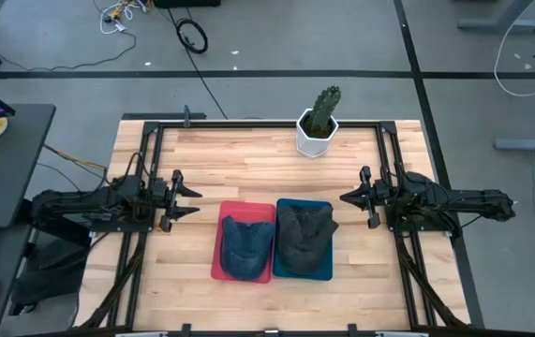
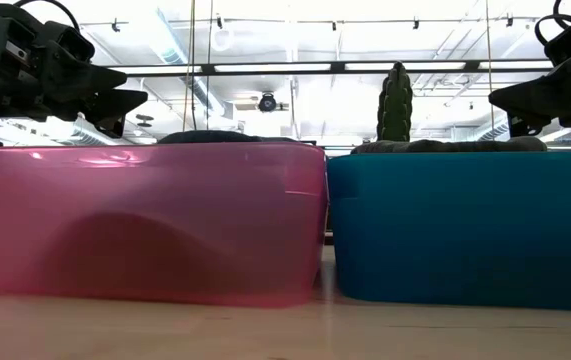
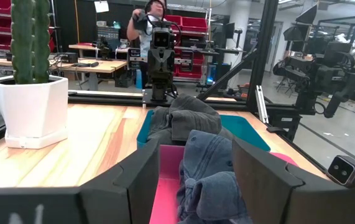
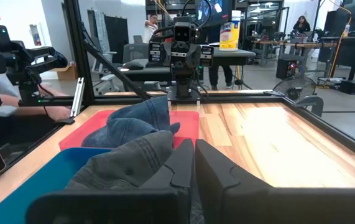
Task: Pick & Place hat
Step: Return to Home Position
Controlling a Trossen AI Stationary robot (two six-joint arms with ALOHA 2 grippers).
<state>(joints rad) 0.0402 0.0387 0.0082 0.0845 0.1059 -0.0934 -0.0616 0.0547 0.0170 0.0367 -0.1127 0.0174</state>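
From up top I've got two bins side by side near the front of the bench (image 1: 248,159), touching or nearly so. The red bin (image 1: 241,208) has a blue cap (image 1: 246,245) in it and the blue bin (image 1: 304,274) has a dark cap (image 1: 304,234). A cactus (image 1: 323,108) in a white pot (image 1: 316,139) stands at the back edge. The left pincer (image 1: 192,199) sits just left of the red bin, fingers spread. The right pincer (image 1: 345,197) is just right of the blue bin, tips closed to a point. Neither one touches anything.
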